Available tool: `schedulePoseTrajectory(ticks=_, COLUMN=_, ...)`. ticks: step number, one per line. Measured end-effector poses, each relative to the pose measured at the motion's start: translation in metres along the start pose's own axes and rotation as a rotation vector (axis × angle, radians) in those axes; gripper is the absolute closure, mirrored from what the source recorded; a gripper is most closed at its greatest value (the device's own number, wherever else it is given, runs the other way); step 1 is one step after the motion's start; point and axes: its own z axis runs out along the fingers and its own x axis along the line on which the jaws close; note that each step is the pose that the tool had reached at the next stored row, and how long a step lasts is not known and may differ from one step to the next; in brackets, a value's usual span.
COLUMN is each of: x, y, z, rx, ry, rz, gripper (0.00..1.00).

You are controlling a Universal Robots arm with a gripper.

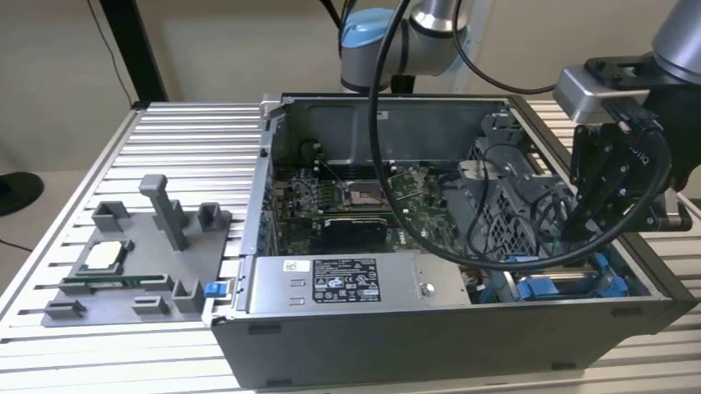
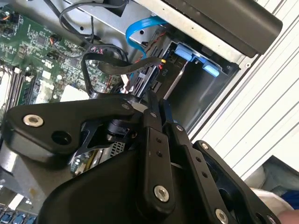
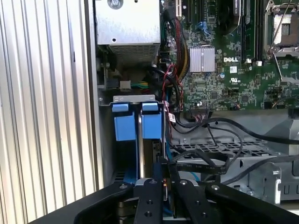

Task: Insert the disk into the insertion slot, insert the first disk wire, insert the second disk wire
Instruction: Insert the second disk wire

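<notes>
I have the gripper (image 1: pixel 597 217) lowered into the open computer case (image 1: pixel 438 345) at the exterior view's right, right over the insertion slot (image 1: pixel 570 286) in the lower right of that frame. In both wrist views its black fingers (image 3: pixel 156 186) stand close together, pinched around a black wire connector (image 2: pixel 140 91) that sits at the end of the disk (image 3: pixel 148 158).

The disk lies inside the slot, directly beneath the fingertips. In the first wrist view I see its two bright blue plastic carrier tabs (image 3: pixel 123 122) side by side near the frame's centre left, smooth and blocky, with a thin strip of silver metal between them. The slot around it is dull grey sheet metal with folded edges (image 2: pixel 205 93).

A flat blue ribbon cable (image 2: pixel 140 28) loops above the bay in the second wrist view, and black sheathed wires (image 3: pixel 219 161) trail across a perforated metal plate. The green motherboard (image 3: pixel 233 70) carries a finned silver heatsink (image 3: pixel 202 59).

In the exterior view, a silver labelled power-supply box (image 1: pixel 350 283) lies along the case's near edge, and a grey plastic fixture tray (image 1: pixel 131 263) sits on the ribbed aluminium table (image 1: pixel 186 131) at the left.
</notes>
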Motion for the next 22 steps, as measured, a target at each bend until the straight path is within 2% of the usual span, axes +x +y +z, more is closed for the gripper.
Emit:
schedulePoseTrajectory(ticks=12, x=0.0004, y=0.0000, z=0.0022, rx=0.0001, ry=-0.0001, rz=0.000, gripper=1.00)
schedulePoseTrajectory(ticks=19, x=0.0009, y=0.0002, z=0.0124, rx=0.0076, ry=-0.0007, rz=0.000, gripper=1.00)
schedulePoseTrajectory(ticks=22, x=0.0010, y=0.0002, z=0.0147, rx=0.0078, ry=-0.0004, rz=0.000, gripper=1.00)
